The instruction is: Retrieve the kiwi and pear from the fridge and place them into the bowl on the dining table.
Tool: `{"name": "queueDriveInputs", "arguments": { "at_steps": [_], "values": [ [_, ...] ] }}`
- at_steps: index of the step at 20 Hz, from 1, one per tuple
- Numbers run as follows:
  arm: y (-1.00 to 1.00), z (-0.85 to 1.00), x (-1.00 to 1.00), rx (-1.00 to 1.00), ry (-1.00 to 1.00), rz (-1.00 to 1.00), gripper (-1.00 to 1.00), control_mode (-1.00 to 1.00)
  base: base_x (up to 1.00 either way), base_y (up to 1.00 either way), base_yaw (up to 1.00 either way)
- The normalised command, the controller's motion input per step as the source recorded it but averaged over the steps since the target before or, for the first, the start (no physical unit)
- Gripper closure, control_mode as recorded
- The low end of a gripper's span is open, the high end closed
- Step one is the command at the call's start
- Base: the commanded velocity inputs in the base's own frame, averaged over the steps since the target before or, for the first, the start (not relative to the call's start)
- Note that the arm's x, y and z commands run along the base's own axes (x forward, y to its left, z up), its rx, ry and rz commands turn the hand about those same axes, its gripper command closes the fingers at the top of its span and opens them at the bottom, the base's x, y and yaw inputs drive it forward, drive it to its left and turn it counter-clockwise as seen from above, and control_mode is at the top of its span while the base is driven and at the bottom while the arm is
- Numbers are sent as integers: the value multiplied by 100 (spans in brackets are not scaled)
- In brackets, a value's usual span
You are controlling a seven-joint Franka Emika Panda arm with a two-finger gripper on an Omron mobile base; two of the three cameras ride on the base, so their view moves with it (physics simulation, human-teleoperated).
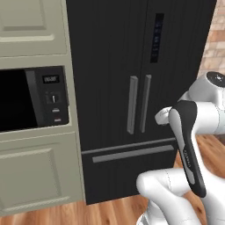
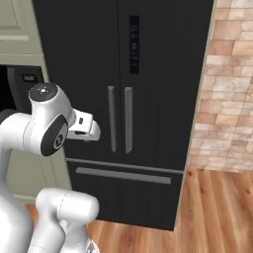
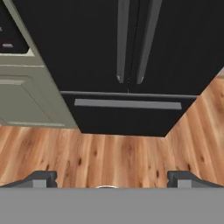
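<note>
Wooden plank floor (image 3: 113,157), brick wall (image 2: 225,99), cream cabinets (image 1: 35,176), built-in microwave (image 1: 30,99)

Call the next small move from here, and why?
Probably reach the hand up and forward to one of the fridge door handles. Both doors are shut, so the fruit inside is out of reach, and the hand is open and empty, aimed low at the drawer and wood floor, apart from the fridge.

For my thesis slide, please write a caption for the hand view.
Open gripper faces the closed black fridge, above the wooden floor.
</note>
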Motion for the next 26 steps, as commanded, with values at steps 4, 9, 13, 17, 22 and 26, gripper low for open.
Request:
{"name": "queueDriveInputs", "arguments": {
  "at_steps": [4, 9, 13, 17, 22, 26],
  "values": [
    [0, 0, 0, 0, 0, 0, -100, 100, -13, -1, -2],
    [-8, 0, -7, 0, -1, -2, -100, -100, -5, -3, -2],
    [-12, 0, -9, 0, 0, -2, -100, -100, 0, 0, 0],
    [-12, 0, -4, 0, 0, 0, -100, -100, 0, 0, 0],
    [-40, 0, 13, 5, -8, 0, -100, -100, 0, 0, 0],
    [-20, 0, 65, 5, -7, 0, -100, -100, 0, 0, 0]
  ]
}}
